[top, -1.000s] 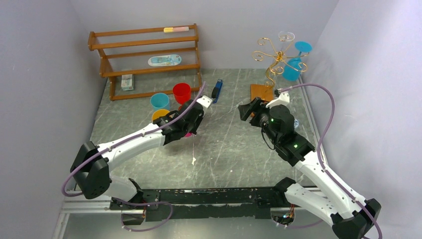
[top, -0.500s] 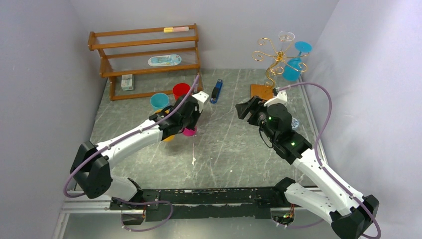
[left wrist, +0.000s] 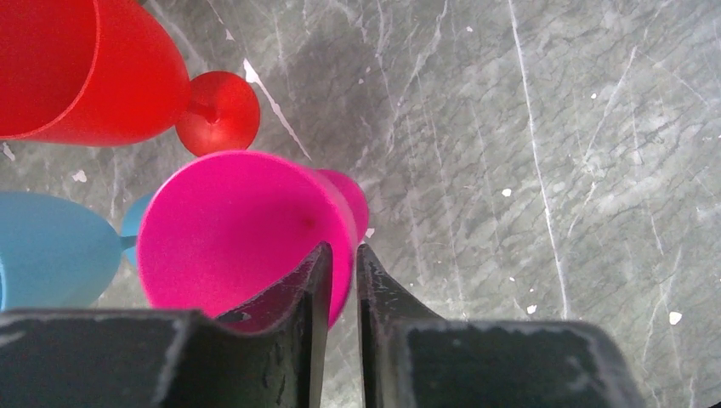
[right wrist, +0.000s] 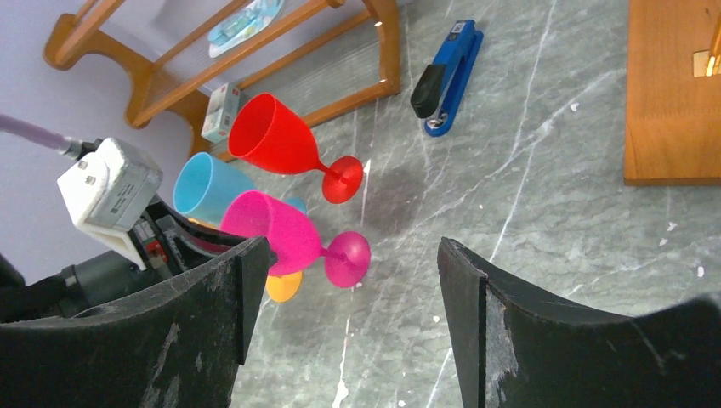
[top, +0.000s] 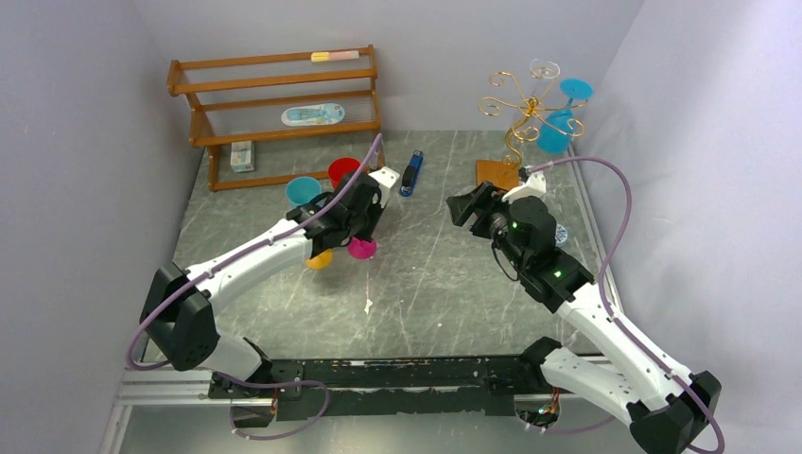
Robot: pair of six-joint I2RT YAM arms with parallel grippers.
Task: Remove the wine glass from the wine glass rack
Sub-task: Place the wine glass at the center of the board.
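Observation:
The gold wire wine glass rack stands at the back right on its wooden base. A clear wine glass and a blue one hang on it. A pink wine glass stands on the table beside other glasses. My left gripper has its jaws a sliver apart around the pink rim, one finger inside the bowl; I cannot tell whether they still pinch it. My right gripper hovers open and empty near the base, facing the pink glass.
A red glass, a blue glass and an orange one crowd around the pink glass. A blue stapler lies mid-table at the back. A brown slatted shelf with small items fills the back left.
My left arm has barely moved over the cluster of glasses with the pink glass, and its jaws have parted slightly. The right gripper has barely moved.

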